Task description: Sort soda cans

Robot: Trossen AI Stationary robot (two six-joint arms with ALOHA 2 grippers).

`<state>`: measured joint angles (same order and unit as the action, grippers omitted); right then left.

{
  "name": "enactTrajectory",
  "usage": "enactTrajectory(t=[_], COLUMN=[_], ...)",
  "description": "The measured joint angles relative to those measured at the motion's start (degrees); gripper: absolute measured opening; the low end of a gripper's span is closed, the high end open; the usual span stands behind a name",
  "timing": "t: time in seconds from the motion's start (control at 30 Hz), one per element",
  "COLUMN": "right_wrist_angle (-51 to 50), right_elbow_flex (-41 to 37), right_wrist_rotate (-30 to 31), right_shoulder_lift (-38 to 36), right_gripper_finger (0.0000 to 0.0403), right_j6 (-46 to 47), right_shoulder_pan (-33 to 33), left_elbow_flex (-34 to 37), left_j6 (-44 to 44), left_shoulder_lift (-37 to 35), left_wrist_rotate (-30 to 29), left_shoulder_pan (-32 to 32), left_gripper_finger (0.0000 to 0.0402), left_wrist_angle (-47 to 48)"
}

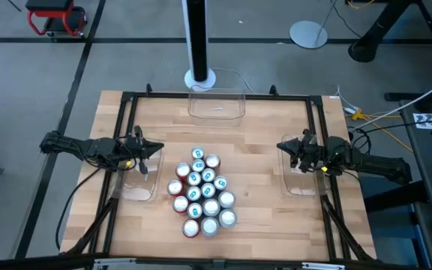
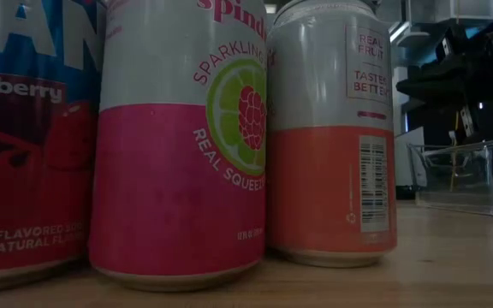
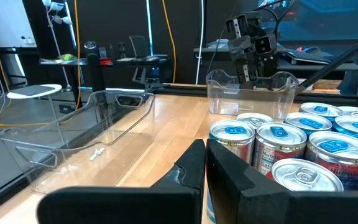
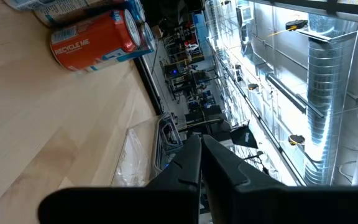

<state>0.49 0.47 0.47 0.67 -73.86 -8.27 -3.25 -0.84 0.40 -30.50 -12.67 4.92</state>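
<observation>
Closest to the low camera stand three of the soda cans (image 2: pixel 178 145), upright on the wooden bench (image 1: pixel 261 225), filling most of that view, with a clear bin off to one side behind them. Going left to right in the high view: left gripper (image 1: pixel 156 148) hangs over a clear bin on the left side (image 1: pixel 136 187), jaws closed on nothing, tips pointing toward the middle. Next, the can cluster sits near bench centre toward the front edge, all standing, packed touching each other, tops silver with teal or red bodies showing. A third clear bin at the far edge (image 1: pixel 216 105) looks empty. Right gripper (image 1: pixel 283 145) hovers over a clear bin on the right side (image 1: pixel 300 180), jaws closed as well, holding nothing. No can sorted yet, judging by the bins. Handling guess: cans are rigid but thin-walled, smooth and a bit slippery, likely full so moderately heavy; a hard squeeze could dent them. Best hold is probably across the body near mid-height or just under the top rim, starting with an outer can, since neighbours leave little room for jaws between them.
</observation>
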Motion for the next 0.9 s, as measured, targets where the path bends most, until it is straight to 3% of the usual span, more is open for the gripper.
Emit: enactTrajectory(t=[0.3,0.5,0.9], right_wrist_angle=[0.00,0.01,0.01], right_elbow_flex=[0.00,-0.02,-0.01], right_wrist_rotate=[-0.02,-0.01,-0.01], right_shoulder_lift=[0.00,0.00,0.00], right_gripper_finger=[0.0014,0.0014,0.0014], right_j6=[0.02,0.02,0.01], right_shoulder_pan=[-0.01,0.00,-0.01], left_elbow_flex=[0.13,0.13,0.20], left_j6=[-5.89,-0.10,-1.57], left_shoulder_lift=[0.00,0.00,0.00], left_wrist_rotate=[-0.02,-0.02,-0.02], left_shoulder_pan=[0.00,0.00,0.00], left_gripper_finger=[0.0008,0.0008,0.0008], left_wrist_angle=[-0.99,-1.00,-3.84])
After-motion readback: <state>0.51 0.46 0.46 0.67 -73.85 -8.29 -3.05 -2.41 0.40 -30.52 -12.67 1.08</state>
